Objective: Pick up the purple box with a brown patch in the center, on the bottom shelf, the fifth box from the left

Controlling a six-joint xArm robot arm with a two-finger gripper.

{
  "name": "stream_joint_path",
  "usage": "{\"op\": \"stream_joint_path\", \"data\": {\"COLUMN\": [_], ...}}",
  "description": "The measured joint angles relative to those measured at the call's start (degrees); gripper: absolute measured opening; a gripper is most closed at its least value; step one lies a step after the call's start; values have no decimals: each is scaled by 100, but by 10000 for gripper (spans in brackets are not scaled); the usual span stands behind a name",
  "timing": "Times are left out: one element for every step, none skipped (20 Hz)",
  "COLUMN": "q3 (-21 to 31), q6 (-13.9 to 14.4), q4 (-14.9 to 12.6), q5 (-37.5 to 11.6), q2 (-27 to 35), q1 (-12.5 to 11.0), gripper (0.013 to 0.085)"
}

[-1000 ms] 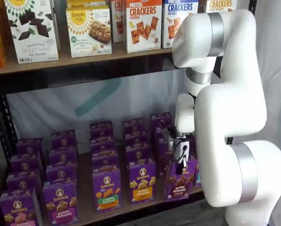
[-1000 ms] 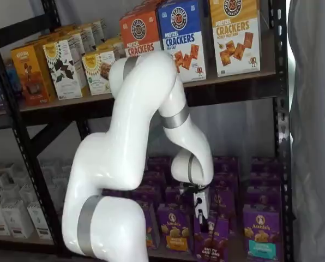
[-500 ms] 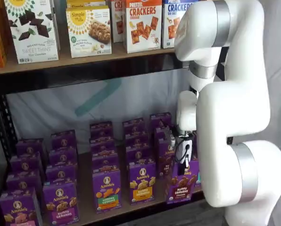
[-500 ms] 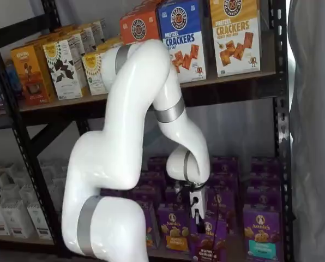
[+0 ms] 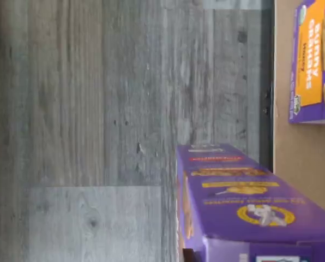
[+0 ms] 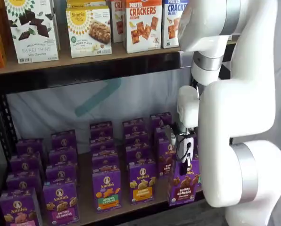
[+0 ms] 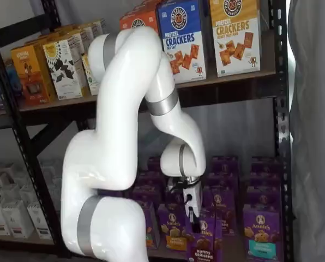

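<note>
Gripper (image 6: pixel 183 161) is clamped down on the top of the purple box (image 6: pixel 183 184), which hangs just off the front edge of the bottom shelf (image 6: pixel 86 212), out ahead of its row in both shelf views. Front row counts five other purple cartons. Wrist view shows the box's top over grey floor.

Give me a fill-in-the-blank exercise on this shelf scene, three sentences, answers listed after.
1. The gripper is shut on the ______ box picturing dark brown crackers.
2. That box hangs just off the front edge of the ______ shelf.
3. The blue carton on the upper shelf reads pretzel ______.

Missing words: purple; bottom; crackers
</note>
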Motion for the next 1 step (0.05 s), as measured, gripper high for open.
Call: {"op": "stream_joint_path", "data": {"q3": [51], "q6": [36], "q4": [-29], "q5": [4], "q2": [-52], "q1": [8], "gripper": [330]}}
